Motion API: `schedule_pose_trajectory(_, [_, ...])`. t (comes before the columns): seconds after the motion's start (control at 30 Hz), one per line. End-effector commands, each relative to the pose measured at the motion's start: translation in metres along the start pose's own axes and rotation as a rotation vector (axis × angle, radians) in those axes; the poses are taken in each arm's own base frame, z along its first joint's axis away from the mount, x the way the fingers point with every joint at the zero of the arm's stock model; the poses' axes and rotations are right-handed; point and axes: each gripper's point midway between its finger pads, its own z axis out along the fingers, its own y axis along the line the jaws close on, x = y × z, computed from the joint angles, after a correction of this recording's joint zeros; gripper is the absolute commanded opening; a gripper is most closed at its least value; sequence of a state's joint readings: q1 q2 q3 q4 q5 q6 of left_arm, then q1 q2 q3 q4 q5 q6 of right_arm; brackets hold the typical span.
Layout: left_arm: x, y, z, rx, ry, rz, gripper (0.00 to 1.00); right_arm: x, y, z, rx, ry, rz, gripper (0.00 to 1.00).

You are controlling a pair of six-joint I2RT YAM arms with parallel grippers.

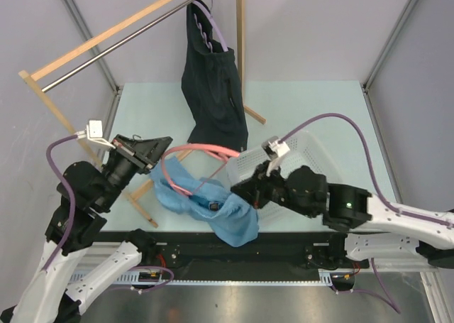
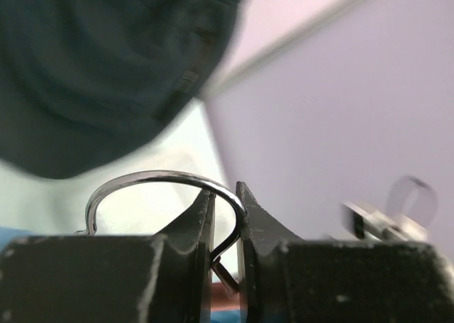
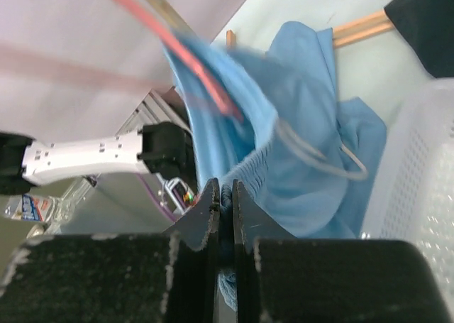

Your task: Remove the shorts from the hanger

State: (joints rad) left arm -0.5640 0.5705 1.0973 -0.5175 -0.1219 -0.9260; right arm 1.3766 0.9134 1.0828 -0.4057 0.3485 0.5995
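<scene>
We found the left gripper clenched on the steel wire hook of the pink plastic hanger, left of the white perforated plastic basket. The right gripper pinched the light sky-blue cloth shorts draped on that hanger. The dark navy-black cloth shorts hung beyond the basket.

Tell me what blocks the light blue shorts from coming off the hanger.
Nothing outside. The right gripper pinches the light blue shorts; only the pink hanger itself, held by the left gripper, threads through them.
</scene>
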Motion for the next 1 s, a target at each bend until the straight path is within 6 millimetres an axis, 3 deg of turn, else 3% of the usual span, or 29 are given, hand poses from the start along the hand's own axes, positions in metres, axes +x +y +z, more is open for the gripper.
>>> schedule_pose_trajectory(0.0, [-0.002,-0.072,-0.030,0.313,0.083,-0.153,0.00,-0.032,0.018,0.044,-0.105,-0.097,0.038,0.00])
schedule_pose_trajectory(0.03, [-0.005,-0.082,-0.037,0.361,0.082,-0.157,0.00,-0.043,0.015,0.054,-0.116,-0.127,0.070,0.00])
schedule_pose_trajectory(0.07, [-0.005,-0.085,-0.042,0.383,0.088,-0.153,0.00,-0.035,0.017,0.067,-0.148,-0.087,0.071,0.00])
schedule_pose_trajectory(0.17, [-0.013,-0.091,-0.058,0.400,0.066,-0.092,0.00,-0.044,0.017,0.085,-0.189,-0.108,0.095,0.00])
schedule_pose_trajectory(0.37, [-0.032,-0.078,-0.079,0.334,-0.029,0.077,0.00,-0.088,0.014,0.078,-0.222,-0.200,0.106,0.00])
schedule_pose_trajectory(0.53, [-0.024,-0.050,-0.085,0.251,-0.029,0.149,0.00,-0.147,0.033,0.042,-0.243,-0.350,0.019,0.00])
schedule_pose_trajectory(0.57, [-0.022,-0.046,-0.084,0.239,-0.025,0.155,0.00,-0.172,0.036,0.028,-0.233,-0.419,0.011,0.00])
schedule_pose_trajectory(0.6, [-0.020,-0.042,-0.084,0.228,-0.021,0.160,0.01,-0.183,0.038,0.020,-0.226,-0.452,-0.018,0.00])
schedule_pose_trajectory(0.67, [-0.016,-0.035,-0.082,0.208,-0.013,0.173,0.01,-0.221,0.046,-0.010,-0.218,-0.564,-0.042,0.00])
schedule_pose_trajectory(0.77, [-0.010,-0.027,-0.080,0.184,0.008,0.183,0.00,-0.259,0.046,-0.044,-0.161,-0.681,-0.101,0.00])
schedule_pose_trajectory(0.8, [-0.009,-0.025,-0.079,0.178,0.011,0.187,0.00,-0.281,0.055,-0.066,-0.161,-0.734,-0.114,0.00])
schedule_pose_trajectory(0.87, [-0.006,-0.020,-0.078,0.165,0.019,0.193,0.00,-0.296,0.049,-0.078,-0.086,-0.757,-0.158,0.00])
schedule_pose_trajectory(0.9, [-0.004,-0.016,-0.076,0.153,0.021,0.193,0.00,-0.314,0.059,-0.103,-0.093,-0.806,-0.173,0.00])
schedule_pose_trajectory(0.97, [-0.003,-0.013,-0.077,0.150,0.022,0.196,0.00,-0.329,0.061,-0.122,-0.064,-0.851,-0.217,0.00])
